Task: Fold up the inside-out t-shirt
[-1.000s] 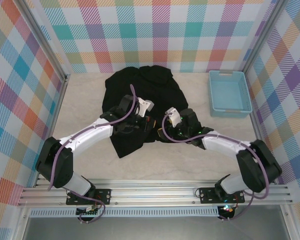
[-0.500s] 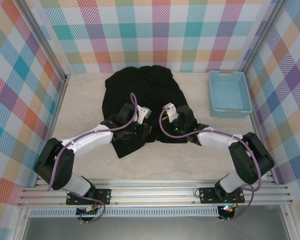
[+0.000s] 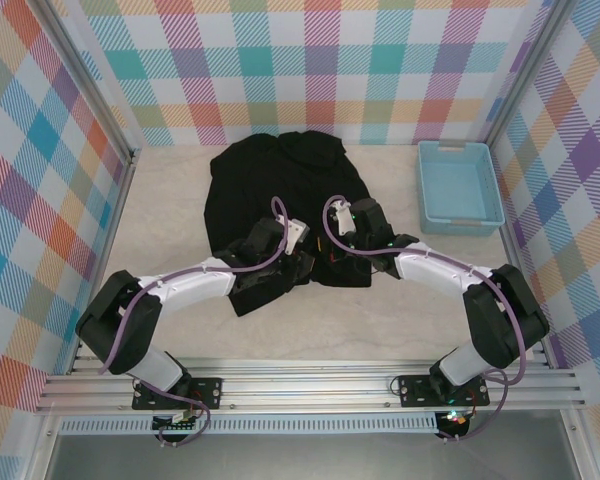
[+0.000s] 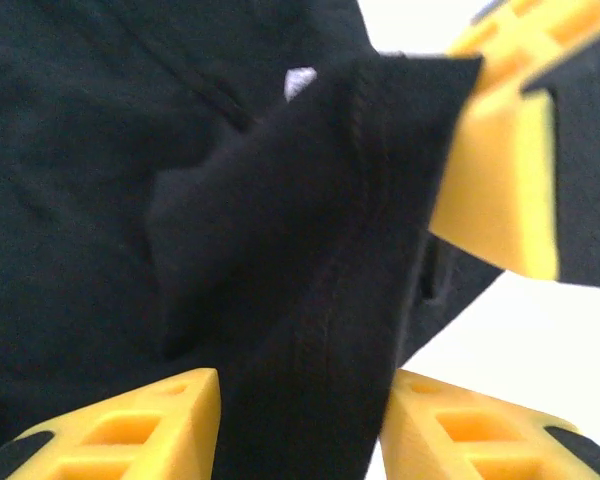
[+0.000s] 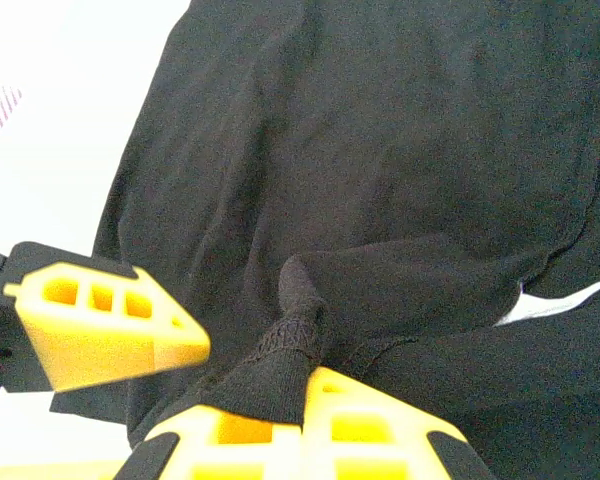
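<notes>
The inside-out t-shirt [image 3: 280,185] is soft, matte black cloth, lying rumpled at the middle of the pale, faintly marbled counter [image 3: 160,230]. Its long axis runs from your near edge toward the far wall. I cannot tell which end is the collar. A light-blue, hard plastic basket [image 3: 460,190], rectangular with rounded corners, sits at the far right, apart from the shirt.

From above, both tools meet over the shirt's near half, the left tool [image 3: 298,258] just beside the right tool [image 3: 332,240], but black on black hides their fingers there.

The wrist views fill that in. The left tool [image 4: 300,410] has its yellow ribbed fingers [image 4: 150,425] set apart, with a thick stitched fold rising between them and touching both. The right tool [image 5: 305,385] is closed, its fingers meeting on a bunched hem. A small white tag [image 5: 550,300] shows on the cloth nearby.
</notes>
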Robot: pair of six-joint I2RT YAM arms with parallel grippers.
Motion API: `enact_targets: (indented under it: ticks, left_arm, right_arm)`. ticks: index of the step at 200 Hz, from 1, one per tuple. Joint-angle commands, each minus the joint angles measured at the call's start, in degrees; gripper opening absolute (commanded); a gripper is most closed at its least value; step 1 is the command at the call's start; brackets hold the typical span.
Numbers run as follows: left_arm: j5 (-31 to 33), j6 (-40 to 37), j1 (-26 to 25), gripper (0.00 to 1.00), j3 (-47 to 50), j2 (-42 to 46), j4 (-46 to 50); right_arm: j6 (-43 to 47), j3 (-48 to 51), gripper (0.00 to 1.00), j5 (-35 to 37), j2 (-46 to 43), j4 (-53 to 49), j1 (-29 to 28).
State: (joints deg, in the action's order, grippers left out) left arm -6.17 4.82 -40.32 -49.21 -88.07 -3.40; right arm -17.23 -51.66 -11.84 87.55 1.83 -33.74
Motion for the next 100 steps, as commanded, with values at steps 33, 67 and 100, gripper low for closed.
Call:
enact_targets:
  ticks: [33,67,100]
  left_arm:
    - [4.4,-0.7,-0.4,0.50,-2.1,-4.9,-1.9]
    - [0.7,0.1,-0.2,0.20,-3.0,-4.4,-1.8]
    - [-5.7,4.1,0.1,0.00,-4.7,1.3,0.6]
  right_arm:
    - [-1.2,-0.9,0.00,-0.6,-2.5,-2.0,0.3]
    - [-0.4,-1.1,0.00,3.3,-3.3,-4.4,0.2]
    - [-0.3,-6.2,0.15,19.2,-2.6,-19.0,0.2]
